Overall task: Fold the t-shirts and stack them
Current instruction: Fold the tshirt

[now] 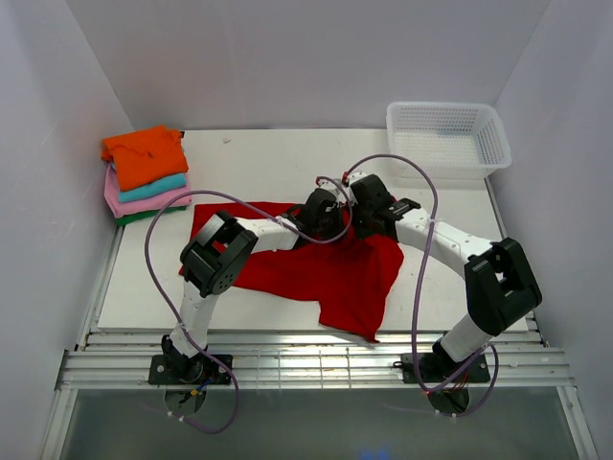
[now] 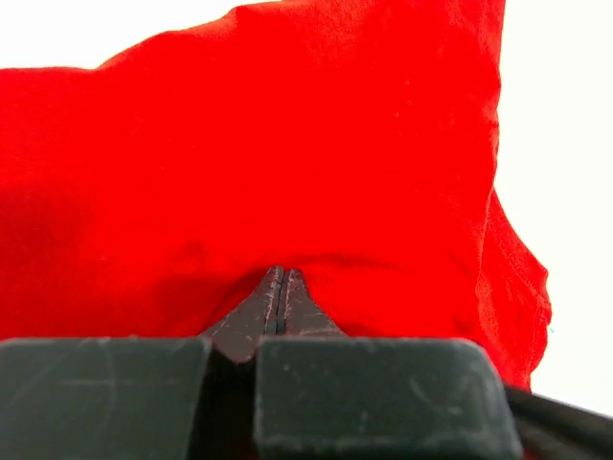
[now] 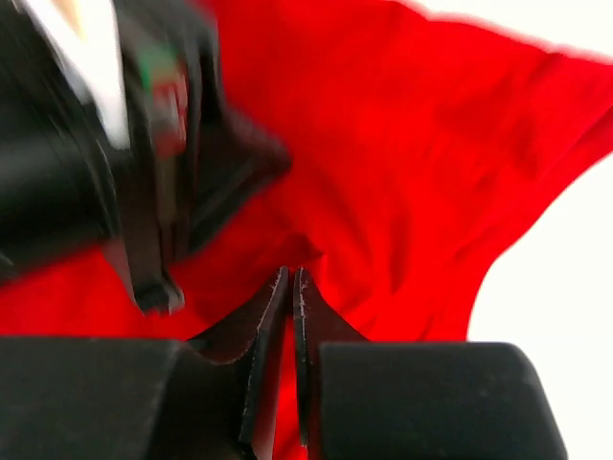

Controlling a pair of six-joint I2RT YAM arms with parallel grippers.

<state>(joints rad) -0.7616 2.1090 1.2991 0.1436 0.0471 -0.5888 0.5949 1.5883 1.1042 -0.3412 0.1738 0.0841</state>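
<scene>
From my end, the red t-shirt (image 1: 335, 278) lies spread across the middle of the table (image 1: 259, 163), with one flap reaching the near edge. Both arms meet over its far edge. The left gripper (image 2: 279, 286) is clamped shut with cloth bunched right at its tips. The right gripper (image 3: 290, 287) is barely open above the same shirt just beside it. Further back, the stack of folded tees (image 1: 146, 158) sits far left, orange on top, and the white basket (image 1: 448, 139) far right.

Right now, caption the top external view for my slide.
Left gripper pinches the red t-shirt mid-table, right gripper barely open above it; folded tees stacked far left, white basket far right.
</scene>
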